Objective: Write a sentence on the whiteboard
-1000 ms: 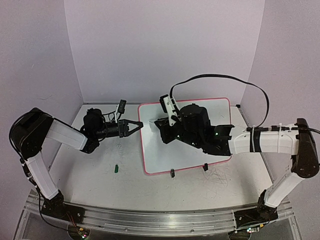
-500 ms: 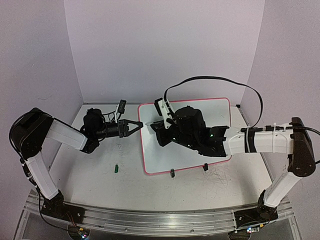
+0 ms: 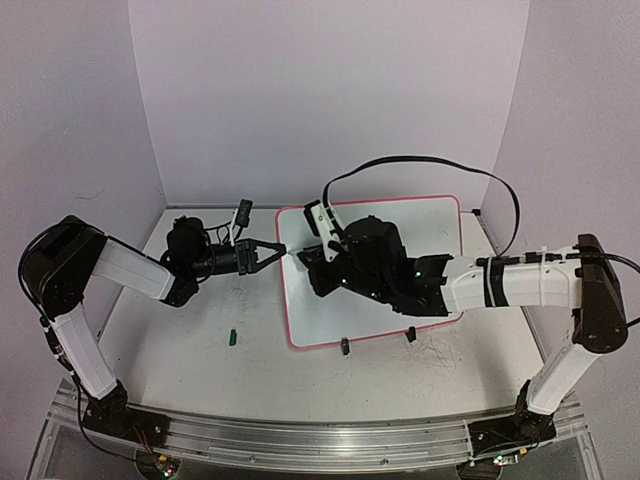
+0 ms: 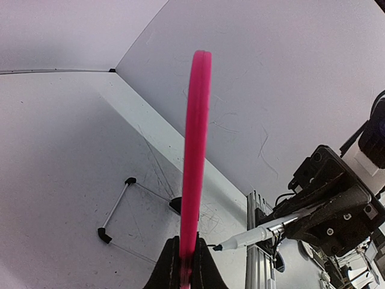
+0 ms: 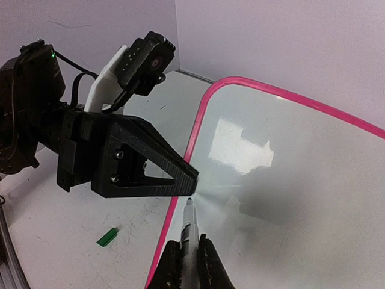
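The whiteboard (image 3: 425, 228), glossy white with a pink frame, lies tilted on the table on two black clip feet (image 3: 343, 346). No writing shows on it. My left gripper (image 3: 281, 249) is shut on the board's left edge; in the left wrist view its jaws (image 4: 185, 268) pinch the pink frame (image 4: 196, 138). My right gripper (image 3: 318, 268) is over the board's left part, shut on a white marker (image 5: 189, 224). The marker's dark tip points at the board (image 5: 289, 180) close to the left frame, just below the left gripper's fingers (image 5: 135, 164). I cannot tell whether it touches. The marker also shows in the left wrist view (image 4: 255, 235).
A small green cap (image 3: 231, 336) lies on the table left of the board; it also shows in the right wrist view (image 5: 107, 236). Lilac walls close in the table on three sides. The right arm's black cable (image 3: 440, 160) loops above the board.
My right gripper has moved left across the board with the marker, toward the left frame. The left gripper and the board have not moved.
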{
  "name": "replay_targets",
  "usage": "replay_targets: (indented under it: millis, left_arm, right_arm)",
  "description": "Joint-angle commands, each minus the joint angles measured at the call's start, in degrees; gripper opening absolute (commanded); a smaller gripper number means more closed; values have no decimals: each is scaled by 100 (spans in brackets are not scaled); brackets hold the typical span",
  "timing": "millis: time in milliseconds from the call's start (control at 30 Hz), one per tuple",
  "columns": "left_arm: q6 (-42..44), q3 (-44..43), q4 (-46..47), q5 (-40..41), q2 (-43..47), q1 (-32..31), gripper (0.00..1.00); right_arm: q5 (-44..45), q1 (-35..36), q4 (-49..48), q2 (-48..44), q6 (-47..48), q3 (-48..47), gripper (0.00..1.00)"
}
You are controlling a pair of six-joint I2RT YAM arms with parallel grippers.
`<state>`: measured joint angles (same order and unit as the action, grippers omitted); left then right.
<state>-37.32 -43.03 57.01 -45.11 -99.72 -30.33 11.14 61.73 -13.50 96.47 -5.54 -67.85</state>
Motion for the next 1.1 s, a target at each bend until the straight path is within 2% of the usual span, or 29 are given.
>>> replay_targets:
  millis: [0, 1067]
  left_arm:
    - [-163, -84, 97, -120, 84, 18, 0]
    - [-177, -99, 46, -142, 138, 18, 0]
  right_arm:
    - [151, 56, -237, 7, 20, -167, 0]
    - [749, 55, -235, 238, 15, -245, 0]
